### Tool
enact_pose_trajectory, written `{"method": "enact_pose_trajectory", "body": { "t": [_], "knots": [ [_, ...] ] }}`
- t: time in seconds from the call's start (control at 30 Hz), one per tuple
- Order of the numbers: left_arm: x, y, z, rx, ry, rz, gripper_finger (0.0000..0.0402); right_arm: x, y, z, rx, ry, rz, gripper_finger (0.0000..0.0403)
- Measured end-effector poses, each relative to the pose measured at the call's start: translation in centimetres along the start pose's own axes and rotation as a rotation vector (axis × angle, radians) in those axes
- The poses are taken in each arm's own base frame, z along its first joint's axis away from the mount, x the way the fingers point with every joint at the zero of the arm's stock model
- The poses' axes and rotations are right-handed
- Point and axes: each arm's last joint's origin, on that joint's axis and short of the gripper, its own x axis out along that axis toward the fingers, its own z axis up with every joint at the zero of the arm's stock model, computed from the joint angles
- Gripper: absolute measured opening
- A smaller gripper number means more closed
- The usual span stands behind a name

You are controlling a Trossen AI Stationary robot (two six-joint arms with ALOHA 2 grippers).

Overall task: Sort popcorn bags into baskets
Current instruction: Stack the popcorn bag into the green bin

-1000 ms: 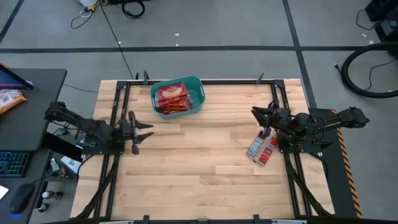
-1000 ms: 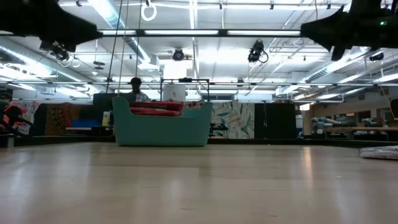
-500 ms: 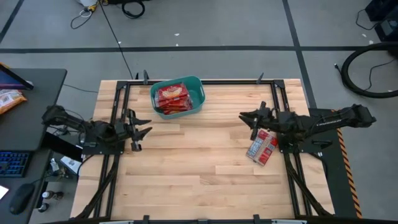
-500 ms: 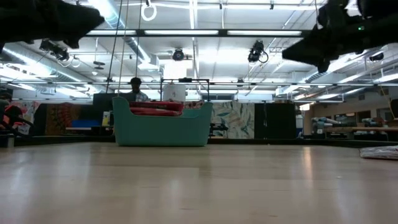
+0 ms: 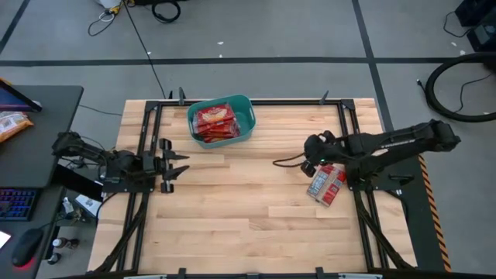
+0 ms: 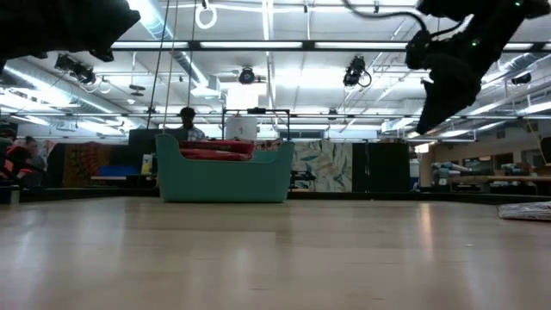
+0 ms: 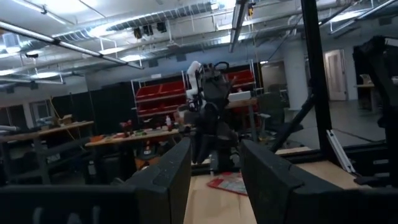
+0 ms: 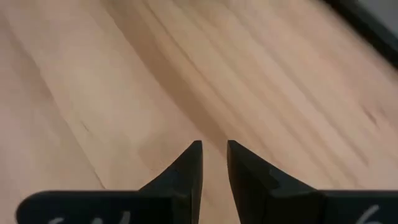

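Lying flat near the right edge of the table (image 5: 256,201), the loose popcorn bags (image 5: 326,184) look light, thin and a bit slippery (crinkly film, I'd guess), so an edge or a short end seems the best place to nip one, since the broad face gives nothing to grab. They are red packets with pale ends, overlapping each other; how many lie there I can't make out. More red packets already sit in the teal basket (image 5: 242,106) at the far side of the table, left of the middle, piled level with its rim. Just beside the loose packets hangs the right pincer (image 5: 309,163), tipped down at bare wood, its fingers a narrow slit apart and holding nothing. Waiting at the table's left edge, the left pincer (image 5: 172,164) is spread and empty.
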Motion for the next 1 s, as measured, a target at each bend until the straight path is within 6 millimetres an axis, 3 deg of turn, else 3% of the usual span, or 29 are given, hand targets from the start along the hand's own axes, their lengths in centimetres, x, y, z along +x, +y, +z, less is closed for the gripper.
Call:
{"method": "enact_pose_trajectory", "body": {
  "t": [0.2,0.5,0.73,1.0],
  "knots": [
    [0.0,-0.1,-0.4,0.011,0.042,-0.01,0.0142,0.6,0.5,0.3,0.063,0.369,-0.085,0.0079],
    [0.0,-0.1,-0.5,0.012,0.046,-0.011,0.0142,2.6,1.2,-1.6,0.118,0.828,-0.107,0.0079],
    [0.0,-0.1,-0.5,0.013,0.047,-0.011,0.0142,5.0,1.6,-3.7,0.091,0.989,-0.141,0.0079],
    [0.0,-0.1,-0.5,0.014,0.047,-0.011,0.0142,8.4,3.0,-3.7,-0.01,0.873,-0.007,0.0079]
  ]
}}
